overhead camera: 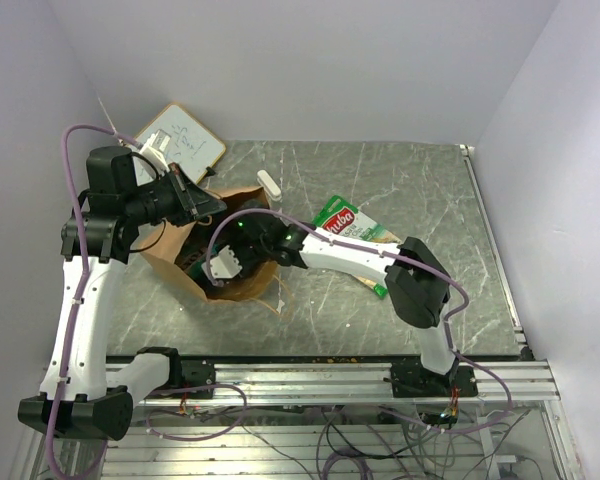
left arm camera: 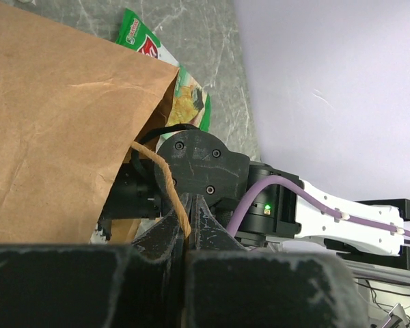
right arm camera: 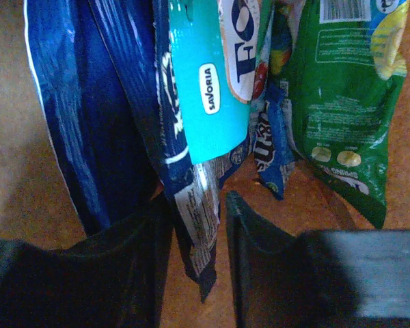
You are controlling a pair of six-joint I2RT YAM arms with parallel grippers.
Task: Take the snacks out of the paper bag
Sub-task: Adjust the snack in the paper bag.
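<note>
1. The snacks left to fetch lie fanned out inside the paper bag [overhead camera: 242,288] and fill the upper part of the right wrist view. A plain blue packet [right arm camera: 75,102] is at upper left and a dark blue packet with a teal SAVORIA panel [right arm camera: 205,89] is in the middle. A small multicoloured packet [right arm camera: 268,147] sits just beside that one, and a green packet [right arm camera: 342,102] is at upper right.
2. One green packet with a red logo [overhead camera: 338,218] is out on the table, right of centre in the top view. The right arm crosses above its lower edge.
3. The bag stands upright, left of centre in the top view, with its mouth open upward.
4. The right gripper [right arm camera: 197,225] is deep in the bag. Its jaws are narrow and straddle the crimped lower tail of the SAVORIA packet. A sliver of brown shows beside one finger, so I'd judge the tail is not quite pinched.
5. To do this well, it should close squarely on that crimped seam rather than on the slippery face. Then it should draw straight up out of the bag, so the neighbouring packets don't drag along or snag at the mouth.
6. The left gripper [left arm camera: 186,229] is clamped on the twisted paper handle [left arm camera: 165,179], at bottom centre of its own view. It should hold firm so the bag doesn't slide with the pull.
7. The whiteboard [overhead camera: 180,140] and the small white block [overhead camera: 268,183], in the upper left of the top view, are apart from the withdrawal path.
</note>
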